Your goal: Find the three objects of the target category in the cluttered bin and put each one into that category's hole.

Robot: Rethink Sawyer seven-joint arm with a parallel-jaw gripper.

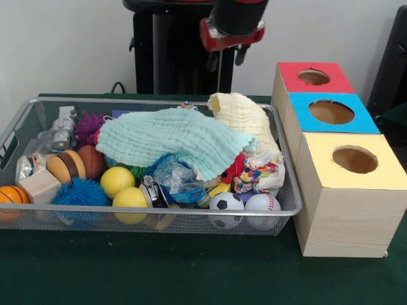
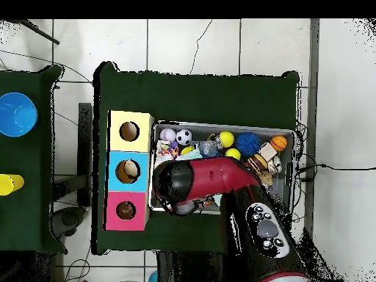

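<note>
Green cloth covers the table (image 1: 159, 273); on it a wire bin (image 1: 280, 213) holds balls, toys and a pale green towel (image 1: 168, 136); beside it stands a wooden box (image 1: 346, 210) with red, blue and yellow holes; the gripper (image 1: 227, 60) hangs above the bin's far edge, its fingers open.

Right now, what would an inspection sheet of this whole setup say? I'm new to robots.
Surface: green table, bare in front of the bin.
Job's things: wire bin; wooden box with red hole, blue hole, yellow hole.
Clutter: mint cloth, cream cloth, soccer ball, baseball, two yellow balls, blue spiky ball, mini basketball.
Grippers: gripper above the bin's far side; open.
Cables: black cable behind the bin.
Surroundings: tiled floor, blue cup on a neighbouring table.
</note>
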